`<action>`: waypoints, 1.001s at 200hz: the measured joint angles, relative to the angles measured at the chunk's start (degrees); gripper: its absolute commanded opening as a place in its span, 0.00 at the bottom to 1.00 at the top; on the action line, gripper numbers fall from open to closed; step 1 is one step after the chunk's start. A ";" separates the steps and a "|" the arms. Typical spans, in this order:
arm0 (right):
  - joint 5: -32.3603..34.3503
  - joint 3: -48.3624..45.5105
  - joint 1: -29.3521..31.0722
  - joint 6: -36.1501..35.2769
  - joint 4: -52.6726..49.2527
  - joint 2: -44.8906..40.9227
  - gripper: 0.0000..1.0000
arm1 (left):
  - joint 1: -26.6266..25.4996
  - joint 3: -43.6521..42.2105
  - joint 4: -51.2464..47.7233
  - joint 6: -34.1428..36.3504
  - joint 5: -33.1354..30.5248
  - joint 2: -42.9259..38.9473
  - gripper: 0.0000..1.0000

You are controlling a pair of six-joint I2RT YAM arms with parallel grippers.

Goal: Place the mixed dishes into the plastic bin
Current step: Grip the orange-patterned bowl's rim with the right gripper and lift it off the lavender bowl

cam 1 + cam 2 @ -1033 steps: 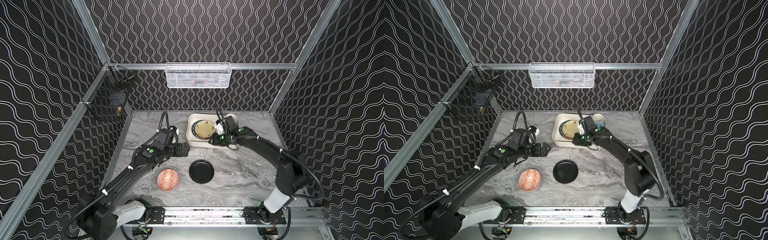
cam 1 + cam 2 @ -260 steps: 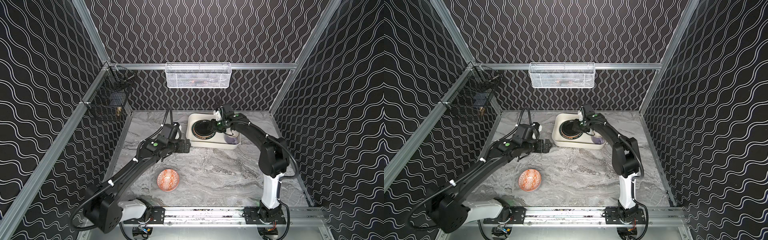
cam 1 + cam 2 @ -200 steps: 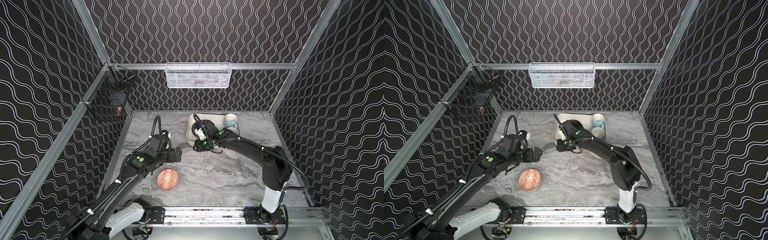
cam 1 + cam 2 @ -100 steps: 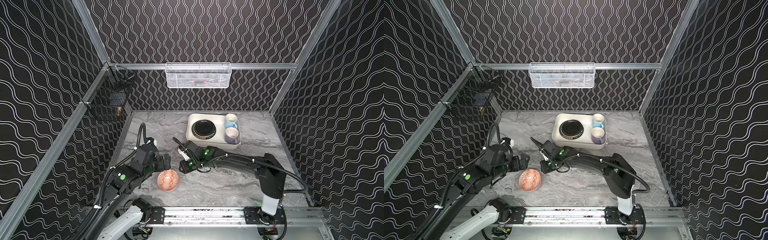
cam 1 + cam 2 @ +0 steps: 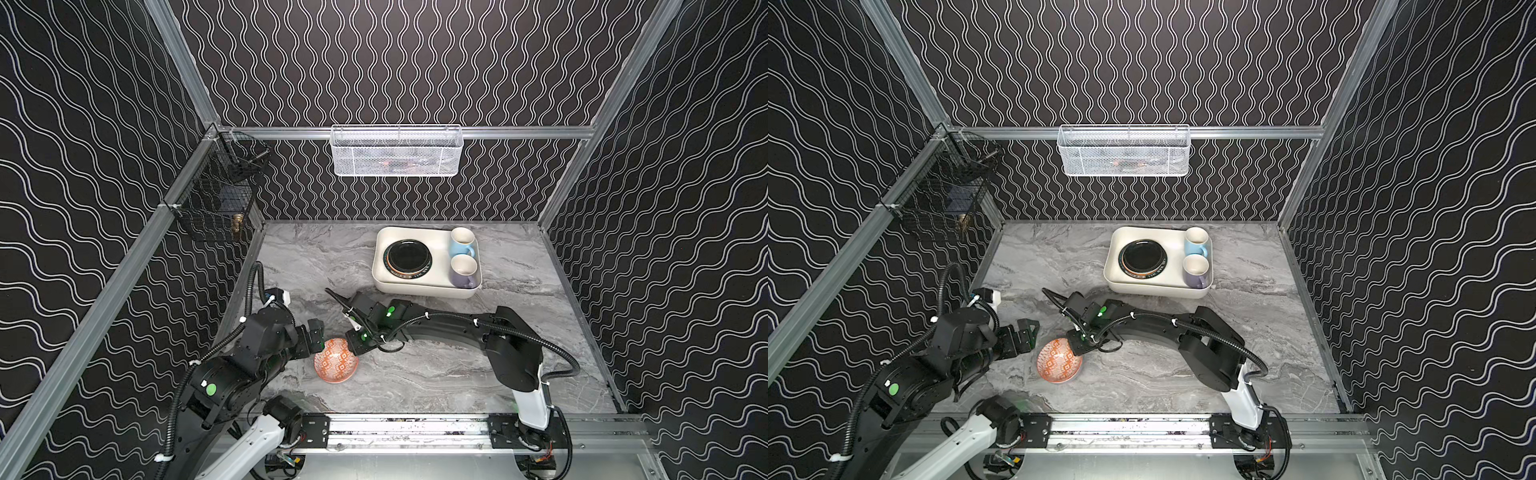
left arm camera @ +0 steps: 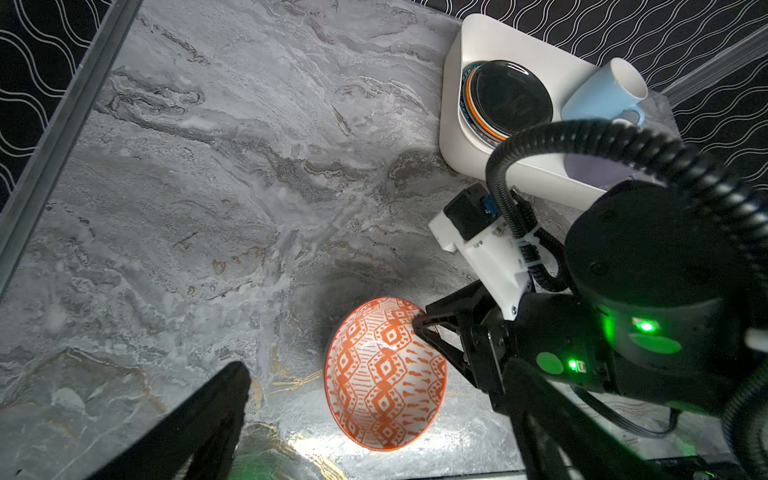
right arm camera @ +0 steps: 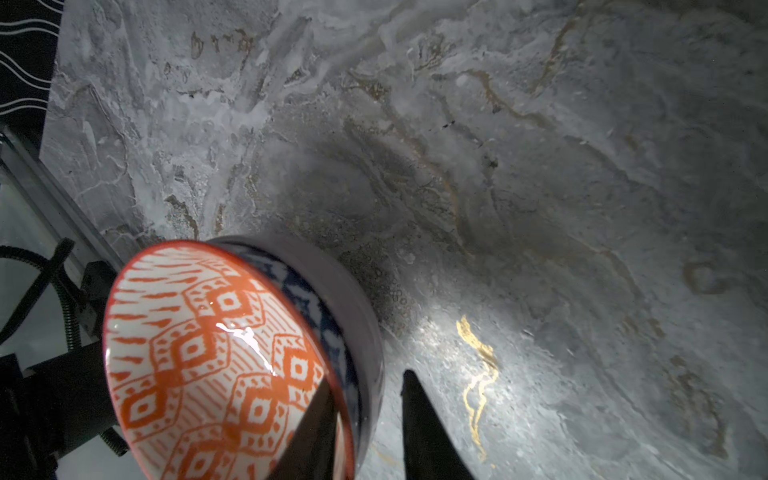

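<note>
Orange-patterned bowl (image 5: 336, 360) on near table, nested on other bowls. Right gripper (image 5: 356, 343) straddles its rim, one finger inside, one outside; clamped or not, cannot tell. Left gripper (image 5: 314, 333) beside, spread, empty. Step: grasp. Next: lift, carry far to plastic bin (image 5: 424, 288) beside plate stack (image 5: 408, 257).
</note>
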 measured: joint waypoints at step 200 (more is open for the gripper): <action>5.46 -1.46 -2.78 0.20 -4.09 -7.43 0.03 | 0.00 1.90 0.00 1.38 -1.81 1.95 0.99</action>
